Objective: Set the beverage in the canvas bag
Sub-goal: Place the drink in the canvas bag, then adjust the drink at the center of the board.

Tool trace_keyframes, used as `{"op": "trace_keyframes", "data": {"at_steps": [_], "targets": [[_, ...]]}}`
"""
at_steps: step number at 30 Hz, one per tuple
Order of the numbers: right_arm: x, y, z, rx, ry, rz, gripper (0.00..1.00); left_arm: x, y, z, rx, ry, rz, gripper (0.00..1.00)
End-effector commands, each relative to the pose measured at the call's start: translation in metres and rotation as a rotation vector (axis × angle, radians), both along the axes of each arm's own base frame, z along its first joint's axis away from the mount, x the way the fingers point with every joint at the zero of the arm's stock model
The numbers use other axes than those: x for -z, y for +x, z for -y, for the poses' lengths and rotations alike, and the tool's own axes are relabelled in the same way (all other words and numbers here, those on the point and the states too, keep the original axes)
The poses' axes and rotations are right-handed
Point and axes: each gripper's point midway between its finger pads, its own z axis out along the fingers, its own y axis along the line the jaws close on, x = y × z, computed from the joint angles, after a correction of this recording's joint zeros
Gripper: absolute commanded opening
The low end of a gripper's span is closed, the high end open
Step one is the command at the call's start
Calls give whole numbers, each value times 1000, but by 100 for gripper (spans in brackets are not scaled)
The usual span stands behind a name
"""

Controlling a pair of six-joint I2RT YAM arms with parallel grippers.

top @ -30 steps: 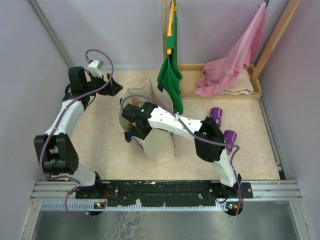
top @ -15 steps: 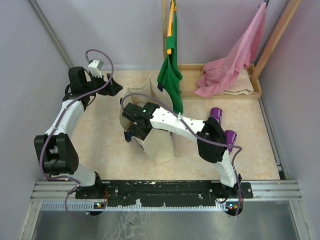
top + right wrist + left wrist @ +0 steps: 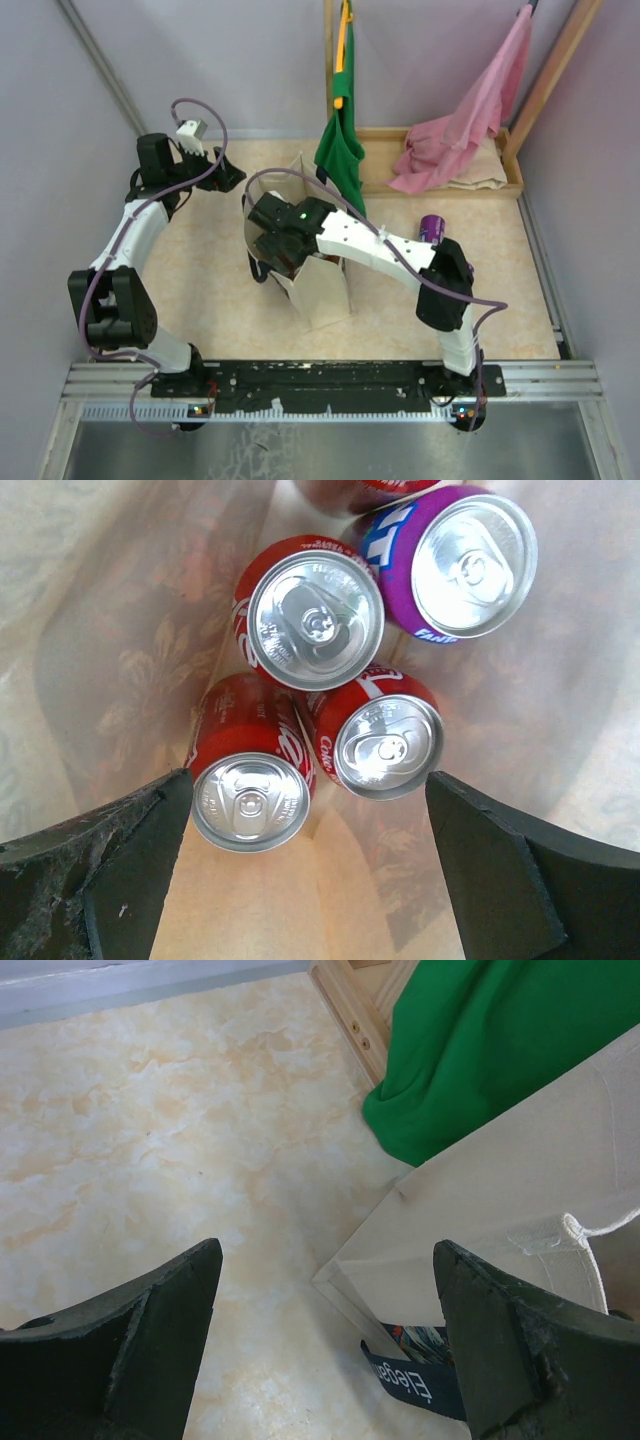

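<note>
The cream canvas bag [image 3: 322, 296] stands open mid-table, its navy handle [image 3: 415, 1380] lying at its base. My right gripper [image 3: 283, 240] is over the bag's mouth, open and empty, looking down inside [image 3: 310, 870]. On the bag's floor stand three red cola cans [image 3: 315, 620] [image 3: 388, 745] [image 3: 250, 790] and a purple can [image 3: 470, 565]; part of another red can shows at the top edge. Two more purple cans stand on the table to the right. My left gripper [image 3: 232, 175] is open and empty [image 3: 325, 1340] beside the bag's far-left corner [image 3: 500, 1190].
A green cloth bag [image 3: 340, 150] hangs from a post just behind the canvas bag and also shows in the left wrist view [image 3: 500, 1040]. A pink cloth bag [image 3: 455, 130] drapes over a wooden tray [image 3: 440, 187] at the back right. Walls close in on three sides.
My right gripper has opened wider and risen, and its elbow has swung right, now covering the nearer purple can on the table. The left arm has not moved.
</note>
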Motion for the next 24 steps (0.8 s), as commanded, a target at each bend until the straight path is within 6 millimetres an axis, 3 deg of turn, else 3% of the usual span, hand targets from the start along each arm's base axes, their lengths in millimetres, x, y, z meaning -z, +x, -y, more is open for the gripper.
{"op": "trace_keyframes", "data": {"at_steps": [1, 5, 9, 14, 16, 18, 20, 24], "targets": [[-64, 14, -8, 36, 143, 169, 99, -17, -4, 6, 31, 2, 50, 92], [-108, 30, -8, 82, 227, 297, 99, -23, -3, 5, 26, 4, 63, 92], [-137, 42, 0, 129, 240, 391, 99, -25, -4, 5, 22, -1, 64, 92], [-191, 60, 32, 299, 268, 571, 99, -31, -3, 5, 18, -3, 76, 92], [-214, 66, 59, 406, 286, 627, 99, -33, -3, 5, 21, 3, 85, 92], [-226, 75, 100, 563, 300, 646, 99, -37, -3, 4, 23, 10, 98, 93], [-222, 78, 150, 750, 299, 612, 99, -39, -2, 4, 24, 14, 104, 93], [-189, 74, 232, 970, 259, 478, 97, -41, -2, 4, 21, 14, 112, 93]]}}
